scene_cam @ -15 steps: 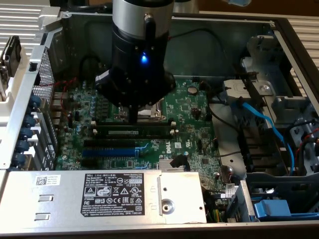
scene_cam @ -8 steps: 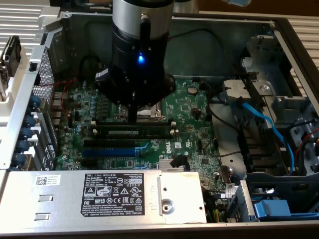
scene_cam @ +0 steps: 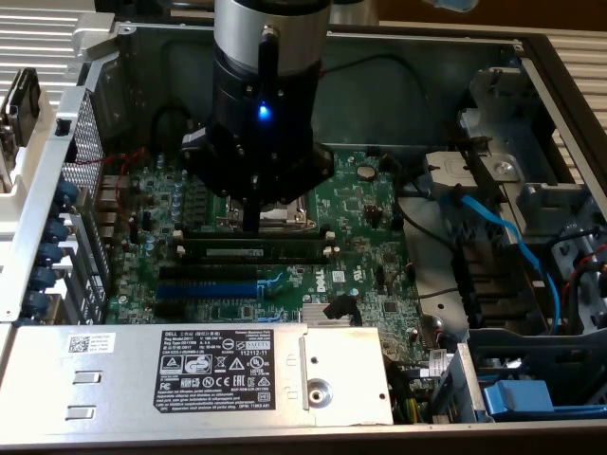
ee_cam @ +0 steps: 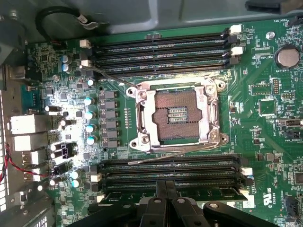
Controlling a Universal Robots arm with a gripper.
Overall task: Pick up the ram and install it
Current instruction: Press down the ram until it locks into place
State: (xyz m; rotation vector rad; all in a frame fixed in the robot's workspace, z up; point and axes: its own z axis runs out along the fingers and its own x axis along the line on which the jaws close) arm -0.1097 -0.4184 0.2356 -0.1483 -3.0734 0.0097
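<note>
My gripper (ee_cam: 165,201) above ram (scene_cam: 254,252), jaws together, nothing clamped; ram lies in memory slot (ee_cam: 170,177) beside CPU socket (ee_cam: 176,115). Judgement: press straight down, evenly.

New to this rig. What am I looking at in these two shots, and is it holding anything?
One robot arm with a gripper works inside an open PC case. The exterior view is from a camera off the arm, looking down into the case. The wrist view is from a camera on the arm's wrist, looking at the motherboard past the shut fingers. On the board are the empty CPU socket and banks of black memory slots on both sides of it. The ram already sits in a slot, just under the fingertips. Nothing appears to be carried; whether the fingers touch the ram I cannot tell.
</note>
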